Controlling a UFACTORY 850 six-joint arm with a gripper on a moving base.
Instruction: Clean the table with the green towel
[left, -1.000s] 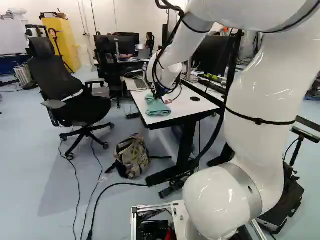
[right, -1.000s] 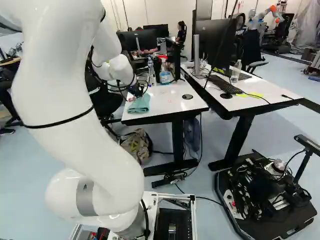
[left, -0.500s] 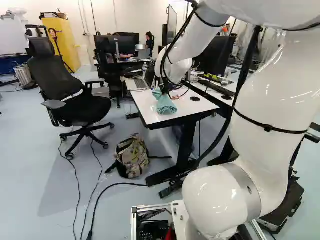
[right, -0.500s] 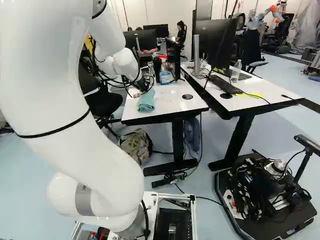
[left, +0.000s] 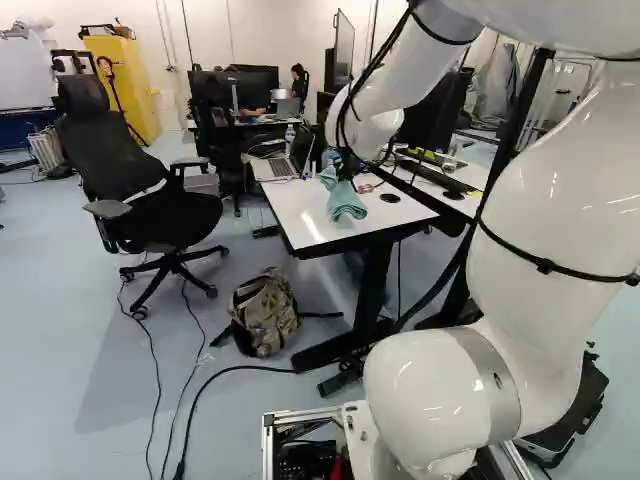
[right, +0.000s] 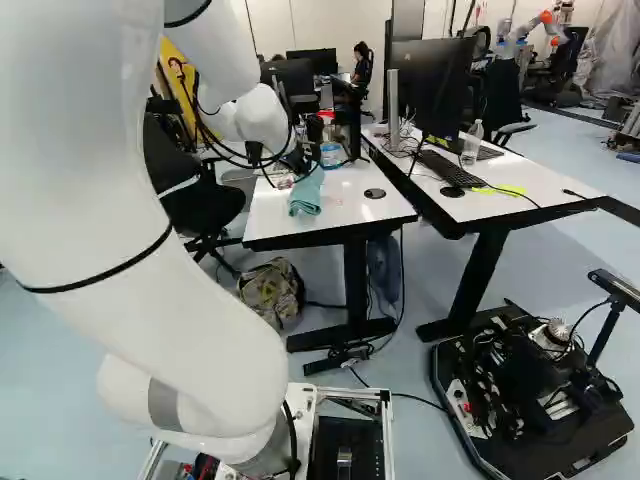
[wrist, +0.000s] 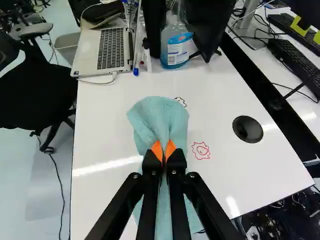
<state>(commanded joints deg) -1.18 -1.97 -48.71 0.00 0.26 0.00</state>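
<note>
While the gripper (left: 345, 170) pinches the towel (wrist: 160, 120), both have shifted farther from the table's (wrist: 105, 140) left edge; bottle (wrist: 175, 45) and laptop (wrist: 112, 50) sit beyond.

No readable text or numbers. Label (wrist: 179, 49) on blue-liquid bottle (wrist: 171, 30): print too small. Laptop keys (wrist: 111, 47): legends too small. Small mark (left: 498, 381) on arm's grey joint band (left: 485, 355): illegible. Red doodle (wrist: 201, 150), black doodle (wrist: 180, 101) on table (wrist: 105, 135): no legible lettering.

A robotics lab with office desks (right: 340, 210), monitors (right: 432, 85), a swivel chair (left: 165, 212) and another robot (right: 522, 30).
</note>
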